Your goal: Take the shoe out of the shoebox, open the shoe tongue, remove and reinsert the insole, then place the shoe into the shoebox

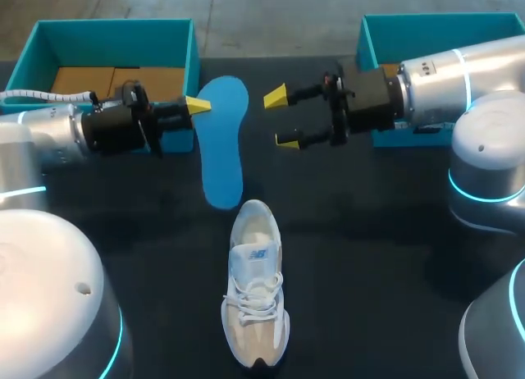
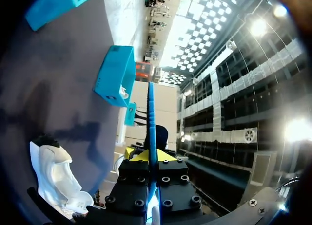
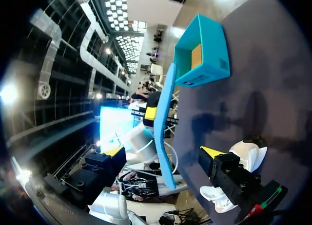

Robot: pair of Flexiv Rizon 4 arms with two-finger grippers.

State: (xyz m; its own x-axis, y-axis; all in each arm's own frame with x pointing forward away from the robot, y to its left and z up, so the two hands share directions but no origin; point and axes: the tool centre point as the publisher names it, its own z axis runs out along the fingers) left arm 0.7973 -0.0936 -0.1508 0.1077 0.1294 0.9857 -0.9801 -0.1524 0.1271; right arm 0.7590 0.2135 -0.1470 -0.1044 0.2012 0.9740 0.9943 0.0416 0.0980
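Clamping the blue insole [image 1: 223, 141] by its edge, the left gripper [image 1: 195, 108] holds it aloft, probably for a handover. The right gripper [image 1: 281, 117] waits just right, fingers apart. The shoe [image 1: 256, 285] stands nearer on the table.

The shoe [image 1: 256, 293] lies near, mid-table; the insole [image 1: 223, 141] is just behind it, in the left gripper [image 1: 195, 110]; the left box [image 1: 115, 43] and right box [image 1: 443, 34] stand far back.

Table [image 1: 369, 231]: one, flat black top, matte, spanning the head view side to side; soft shadows lie on its surface.
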